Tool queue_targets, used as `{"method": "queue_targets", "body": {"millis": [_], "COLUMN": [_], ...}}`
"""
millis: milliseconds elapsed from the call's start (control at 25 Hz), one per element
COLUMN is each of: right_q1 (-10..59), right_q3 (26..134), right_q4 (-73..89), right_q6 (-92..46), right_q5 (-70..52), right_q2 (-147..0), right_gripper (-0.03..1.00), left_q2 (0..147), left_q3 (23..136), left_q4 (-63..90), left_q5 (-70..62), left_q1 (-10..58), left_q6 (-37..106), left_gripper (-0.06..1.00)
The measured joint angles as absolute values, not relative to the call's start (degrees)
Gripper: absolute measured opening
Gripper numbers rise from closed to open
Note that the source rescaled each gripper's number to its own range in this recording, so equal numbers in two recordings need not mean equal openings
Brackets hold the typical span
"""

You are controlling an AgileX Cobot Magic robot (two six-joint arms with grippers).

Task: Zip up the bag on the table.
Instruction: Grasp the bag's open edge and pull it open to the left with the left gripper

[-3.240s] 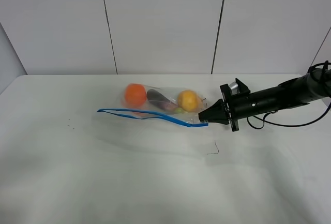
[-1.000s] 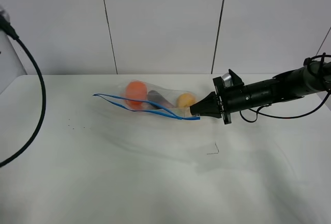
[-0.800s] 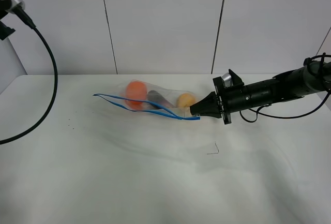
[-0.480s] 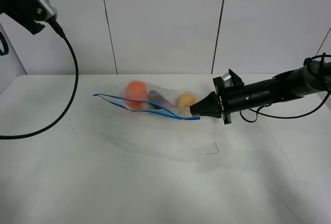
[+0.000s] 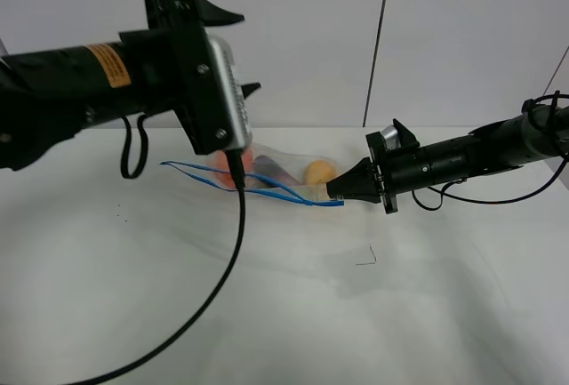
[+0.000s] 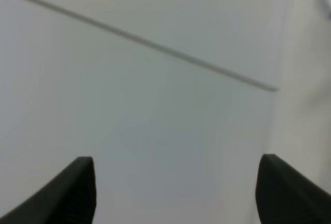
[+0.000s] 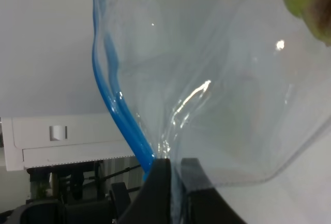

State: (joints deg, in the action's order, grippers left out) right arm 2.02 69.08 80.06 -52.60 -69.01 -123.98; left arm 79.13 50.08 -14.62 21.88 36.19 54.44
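The counter [image 5: 293, 323] is bare across the whole lower half of the exterior frame, apart from a small dark mark [image 5: 366, 256] and the left arm's cable [image 5: 238, 241] trailing toward the lower left. Its back edge meets the wall just behind the bag [image 5: 293, 168].

The bag lies at upper centre, long axis running left to right and dipping slightly rightward. Its blue zipper strip [image 5: 267, 191] runs along the near edge, the 2 halves parted and gaping leftward. An orange [image 5: 248, 156], a dark eggplant [image 5: 272, 168] and a yellow fruit [image 5: 318, 172] show inside.

The right jaws are clamped on the bag's right end beside the strip. The left arm [image 5: 107, 83] hangs high at upper left, its jaws apart and holding nothing.
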Motion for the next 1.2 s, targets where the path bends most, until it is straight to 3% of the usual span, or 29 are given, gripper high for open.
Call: {"method": "queue_targets", "body": {"millis": [440, 760, 1200], "right_q1": [2.0, 2.0, 2.0], "right_q3": [69.1, 69.1, 69.1], "right_q4": [80.1, 80.1, 80.1], "right_q6": [-52.6, -52.6, -52.6], "right_q5": [-69.0, -69.0, -69.0], "right_q2": [-124.0, -124.0, -124.0], "right_gripper": [0.0, 0.0, 0.0], "left_q2": [96.4, 98.1, 109.3], "left_q3": [50.1, 45.3, 42.8], "left_q4": [-11.5, 0.0, 3.9], "left_q5": [35.8, 42.9, 58.8], "left_q1": [39.8, 47.2, 47.6], "left_q6": [54.4, 62.3, 69.0], "left_gripper": [0.88, 0.88, 0.88]}}
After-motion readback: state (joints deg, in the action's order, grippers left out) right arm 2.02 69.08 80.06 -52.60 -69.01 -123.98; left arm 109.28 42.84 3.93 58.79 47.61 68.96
